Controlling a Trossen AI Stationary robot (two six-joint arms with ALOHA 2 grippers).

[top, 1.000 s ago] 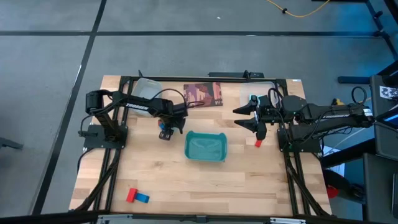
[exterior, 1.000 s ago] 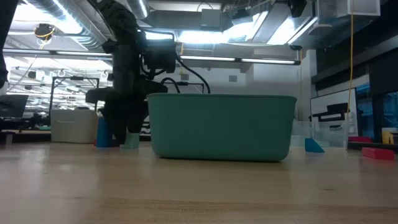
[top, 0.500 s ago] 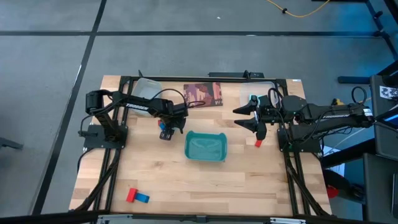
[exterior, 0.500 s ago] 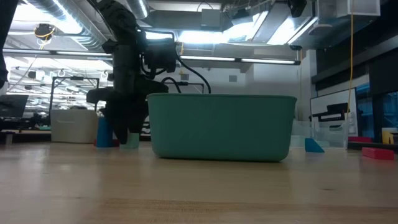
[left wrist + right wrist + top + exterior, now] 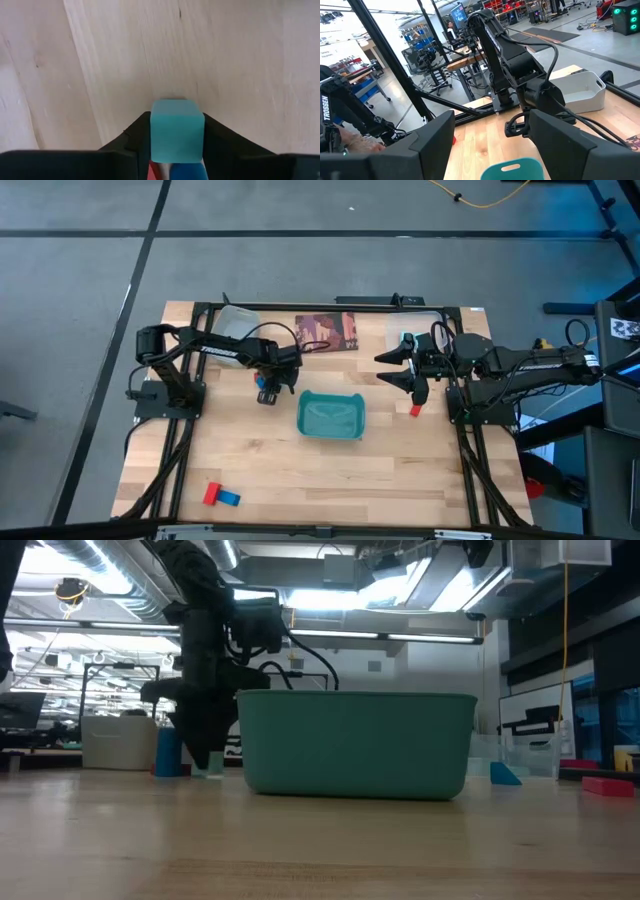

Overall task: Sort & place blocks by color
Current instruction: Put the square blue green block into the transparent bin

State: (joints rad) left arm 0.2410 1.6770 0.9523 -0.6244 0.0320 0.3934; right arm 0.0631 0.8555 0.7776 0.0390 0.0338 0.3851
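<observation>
My left gripper (image 5: 265,391) points down at the table left of the teal tray (image 5: 331,417) and is shut on a light cyan block (image 5: 177,129). A red block (image 5: 154,171) and a dark blue block (image 5: 190,172) show just behind it in the left wrist view. In the low view the fingers (image 5: 205,745) hide most of the cyan block (image 5: 213,773); a blue block (image 5: 168,752) stands beside them. My right gripper (image 5: 384,369) hangs level and open above the table, right of the tray, with nothing between its fingers. My left gripper pinches the light cyan block by its two opposite sides (image 5: 199,131) between its two fingers. The fingers come from above, pointing steeply down. The block's lower end rests on the table (image 5: 213,776).
A red block (image 5: 213,494) and a blue block (image 5: 230,499) lie near the front left corner. A red block (image 5: 414,410) lies below my right gripper, a cyan block (image 5: 407,340) behind it. A printed card (image 5: 327,332) and two clear containers (image 5: 237,322) (image 5: 416,330) sit along the far edge.
My left gripper has drawn its fingers together around the light cyan block and taken hold of it, staying in place. The block has stayed on the table.
</observation>
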